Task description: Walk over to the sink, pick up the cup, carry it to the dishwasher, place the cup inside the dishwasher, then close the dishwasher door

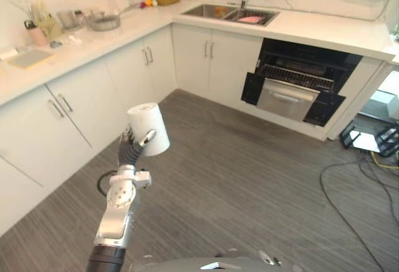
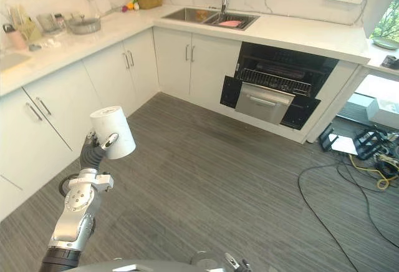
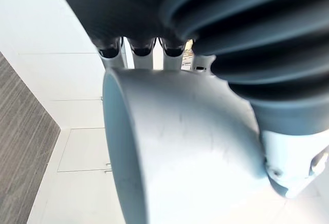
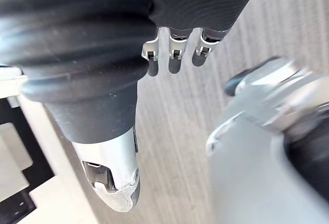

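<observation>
So I'm looking at the cup (image 1: 149, 128) and it's sitting up in the left hand (image 1: 129, 150), fingers curling round its lower side, out over the floor and well apart from the open dishwasher (image 1: 293, 88). It's reading as light, rigid and kinda slick, so I'm guessing a grip round the middle of the wall is safest, not the rim. Plain white, smooth, slightly tapered, tilting a bit. Right hand (image 4: 110, 175) is hanging loose, holding nothing.
</observation>
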